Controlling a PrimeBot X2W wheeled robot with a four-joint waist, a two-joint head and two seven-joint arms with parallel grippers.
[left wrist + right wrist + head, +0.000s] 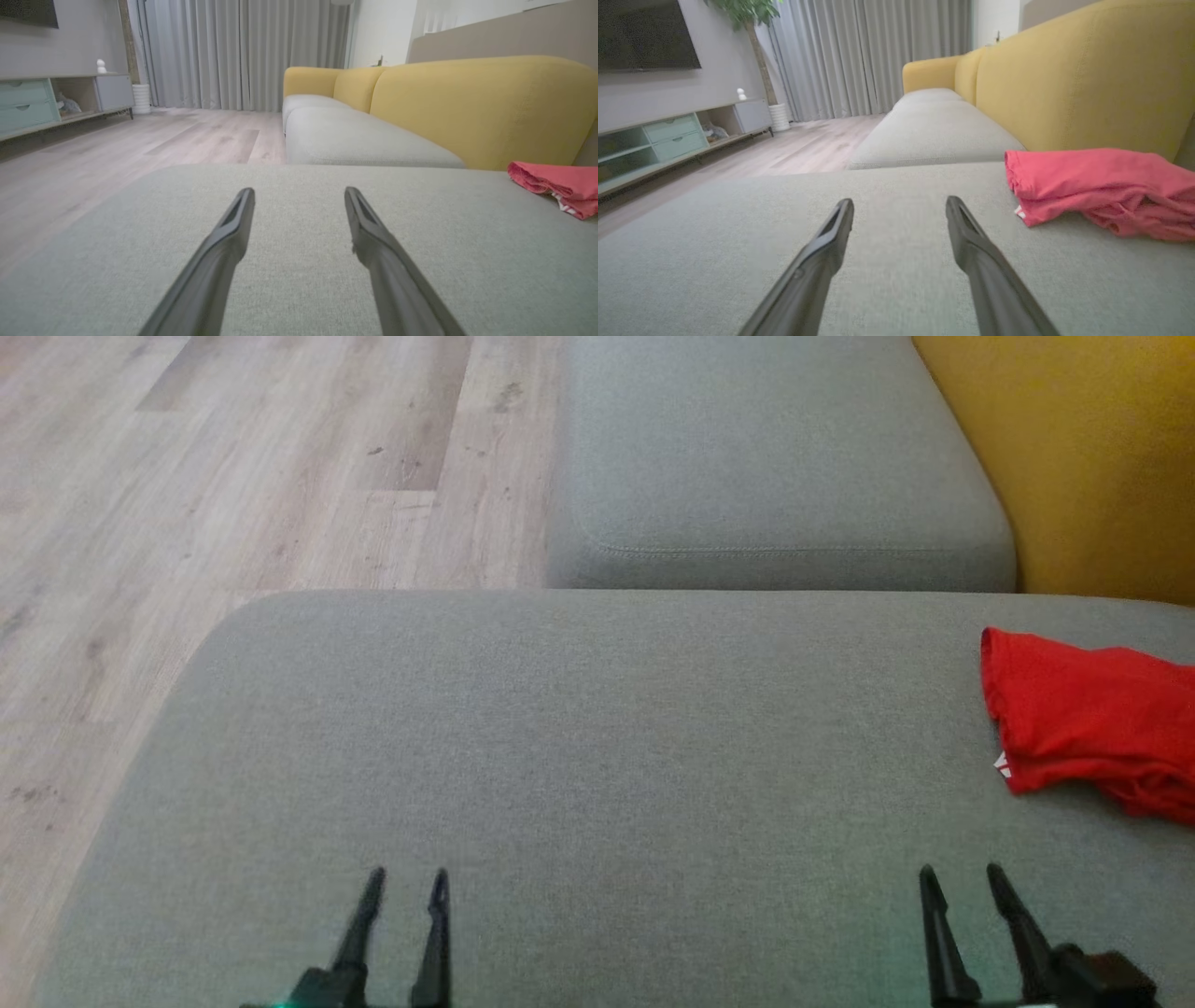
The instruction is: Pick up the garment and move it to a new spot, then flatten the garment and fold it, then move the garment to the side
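Observation:
A red garment (1088, 719) lies folded in a small bundle at the right edge of the grey sofa seat (597, 737), with a bit of white print at its near corner. The right wrist view has the garment (1092, 189) ahead and to the right, and the left wrist view catches it (558, 186) far right. My left gripper (407, 877) hovers open at the lower left over bare cushion. My right gripper (962, 872) is open too, a short way in front of the garment and apart from it. Nothing sits between either pair of fingers (836, 233).
A second grey seat cushion (775, 457) lies beyond the first, with the yellow backrest (1092, 448) along the right. Wooden floor (233, 476) runs to the left of the sofa. A low TV cabinet (668, 140) and grey curtains (243, 51) stand across the room.

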